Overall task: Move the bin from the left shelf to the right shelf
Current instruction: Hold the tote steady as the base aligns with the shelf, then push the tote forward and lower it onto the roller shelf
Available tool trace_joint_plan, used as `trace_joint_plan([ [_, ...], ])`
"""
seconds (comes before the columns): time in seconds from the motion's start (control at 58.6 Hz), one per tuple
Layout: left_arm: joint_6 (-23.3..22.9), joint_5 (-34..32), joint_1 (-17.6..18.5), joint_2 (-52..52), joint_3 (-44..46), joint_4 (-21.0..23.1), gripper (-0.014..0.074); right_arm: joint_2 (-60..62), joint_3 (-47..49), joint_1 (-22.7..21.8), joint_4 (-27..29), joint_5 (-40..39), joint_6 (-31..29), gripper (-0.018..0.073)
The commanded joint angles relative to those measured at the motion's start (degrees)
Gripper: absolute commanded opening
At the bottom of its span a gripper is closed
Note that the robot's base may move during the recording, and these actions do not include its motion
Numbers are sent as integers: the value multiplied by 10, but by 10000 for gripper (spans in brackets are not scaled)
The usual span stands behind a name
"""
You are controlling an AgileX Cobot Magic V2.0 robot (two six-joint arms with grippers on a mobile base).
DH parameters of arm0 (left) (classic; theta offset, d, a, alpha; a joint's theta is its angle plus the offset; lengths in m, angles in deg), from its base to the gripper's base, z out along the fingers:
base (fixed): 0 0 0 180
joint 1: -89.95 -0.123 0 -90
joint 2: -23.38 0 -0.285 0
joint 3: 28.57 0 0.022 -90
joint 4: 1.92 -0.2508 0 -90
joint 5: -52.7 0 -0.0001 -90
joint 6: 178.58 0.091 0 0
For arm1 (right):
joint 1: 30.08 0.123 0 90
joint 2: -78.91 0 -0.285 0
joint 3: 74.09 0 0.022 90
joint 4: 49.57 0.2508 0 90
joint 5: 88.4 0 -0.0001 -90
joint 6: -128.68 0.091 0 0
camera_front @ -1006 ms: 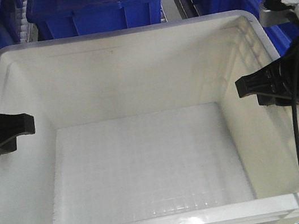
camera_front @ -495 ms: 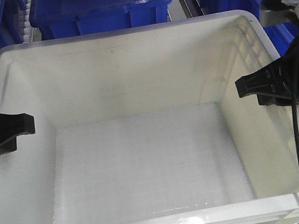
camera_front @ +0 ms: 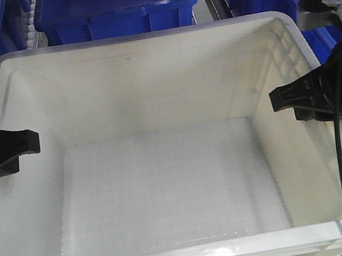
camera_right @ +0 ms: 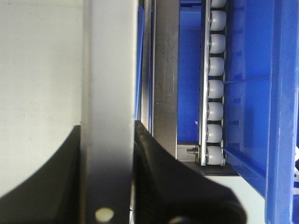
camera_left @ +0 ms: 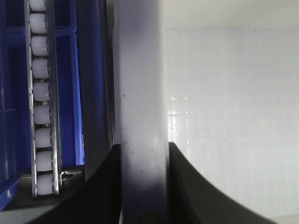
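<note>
Blue crates (camera_front: pixel 114 6), white roller rails (camera_left: pixel 42 107)

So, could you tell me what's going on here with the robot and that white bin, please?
The robot has the white bin gripped with both arms. The left end effector is clamped over the bin's left rim and the right end effector over its right rim, each with one finger inside and one outside. The bin is empty. Blue crates sit behind it, and a roller track runs alongside. Whether the bin is lifted yet can't be told.

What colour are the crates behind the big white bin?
The crates behind the bin are dark blue, clearest in the front-facing view.
</note>
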Motion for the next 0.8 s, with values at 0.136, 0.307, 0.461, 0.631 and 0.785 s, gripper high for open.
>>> trace_joint_plan([
  [0.136,10,-35,0,18,22,-34,-6,17,22,-4,-44,-47,4,-3],
  [0.307,10,-35,0,18,22,-33,-6,17,22,-4,-44,-49,4,-3],
  [0.461,10,-47,0,18,22,-36,-6,17,22,-4,-51,-70,4,-1],
  [0.631,10,-97,0,14,22,-38,-6,10,22,-4,-66,-109,14,0],
  [0.785,9,-133,0,0,22,-38,-6,-8,22,-4,-86,-126,17,3],
])
